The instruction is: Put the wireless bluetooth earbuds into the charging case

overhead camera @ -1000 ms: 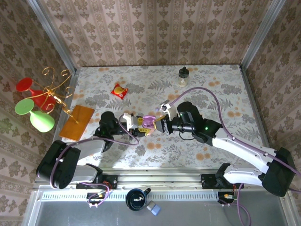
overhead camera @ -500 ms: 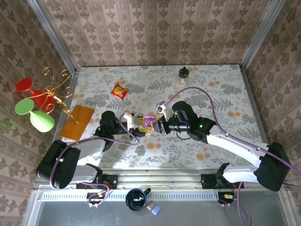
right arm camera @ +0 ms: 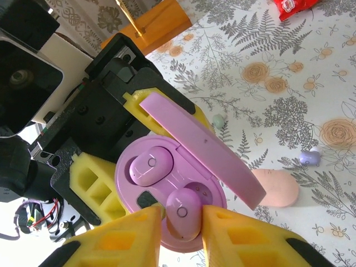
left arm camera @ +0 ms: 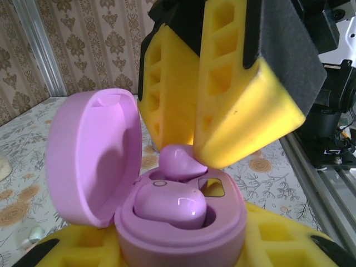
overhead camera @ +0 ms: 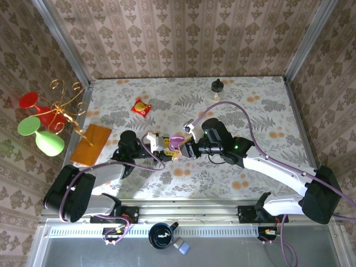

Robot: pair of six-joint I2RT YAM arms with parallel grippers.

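Note:
The lilac charging case (left arm camera: 183,236) has its lid (left arm camera: 92,156) swung open, and my left gripper (overhead camera: 166,146) is shut on its base, yellow fingers (left arm camera: 278,233) below it. One lilac earbud (right arm camera: 147,164) lies seated in its socket. A second earbud (right arm camera: 182,214) stands tilted, its end in the other socket. My right gripper (right arm camera: 182,222) has let go of it, its yellow fingers (right arm camera: 239,236) still around it. From above, the case (overhead camera: 177,143) sits between both grippers, with the right gripper (overhead camera: 186,149) just beside it.
A peach case (right arm camera: 275,187), a loose lilac bud (right arm camera: 310,158) and a pale green bud (right arm camera: 218,119) lie on the table near the case. A red packet (overhead camera: 141,107), orange board (overhead camera: 90,143), gold stand (overhead camera: 64,108) and small bottle (overhead camera: 217,89) stand farther off.
My right arm has barely moved, its gripper and the earbud already at the open case. The left arm and the case have stayed put.

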